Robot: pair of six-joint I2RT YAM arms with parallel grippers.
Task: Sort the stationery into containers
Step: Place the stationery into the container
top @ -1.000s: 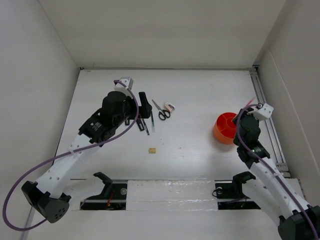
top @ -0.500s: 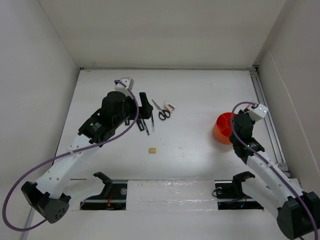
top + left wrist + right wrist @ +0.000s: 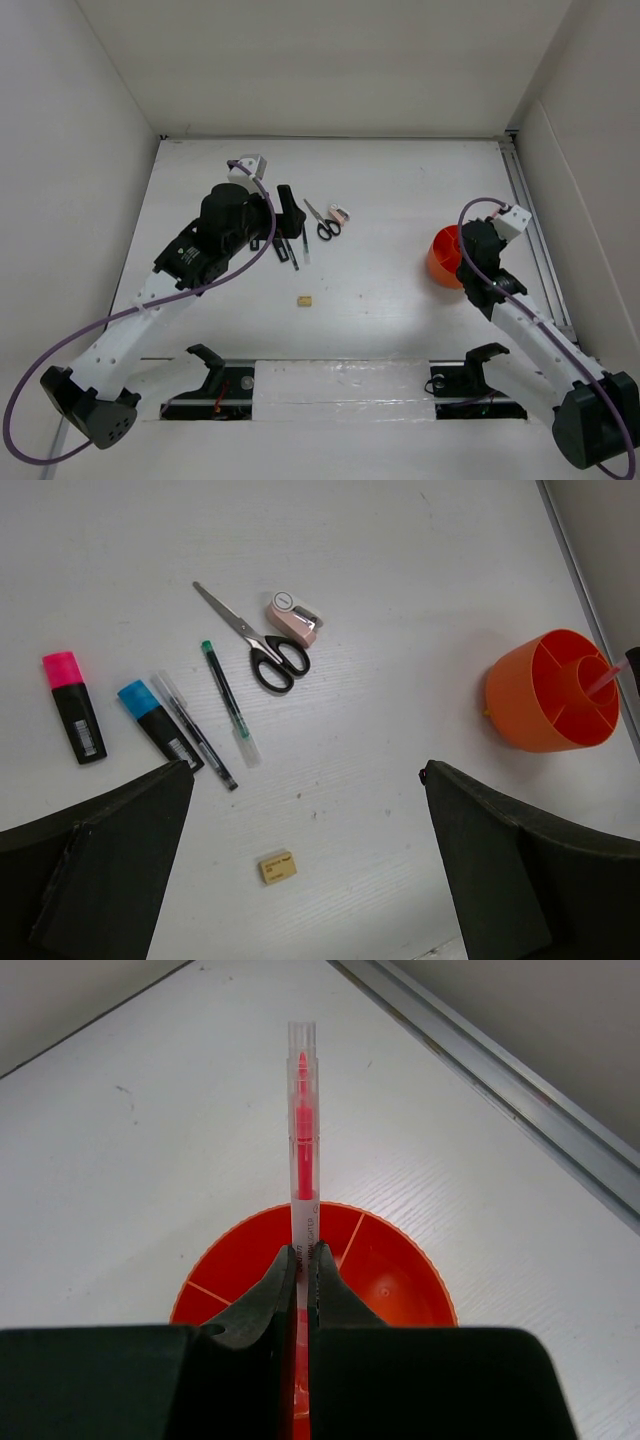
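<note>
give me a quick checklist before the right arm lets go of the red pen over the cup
1. Red pen clamped in right pincer: ok.
2. Pen above orange cup: ok.
3. Pen lined up with a single compartment: cannot tell.
4. Left pincer open and well away from the cup: ok.
5. Everything sorted: not ok; scissors, eraser and pink marker are outside the cup.
</note>
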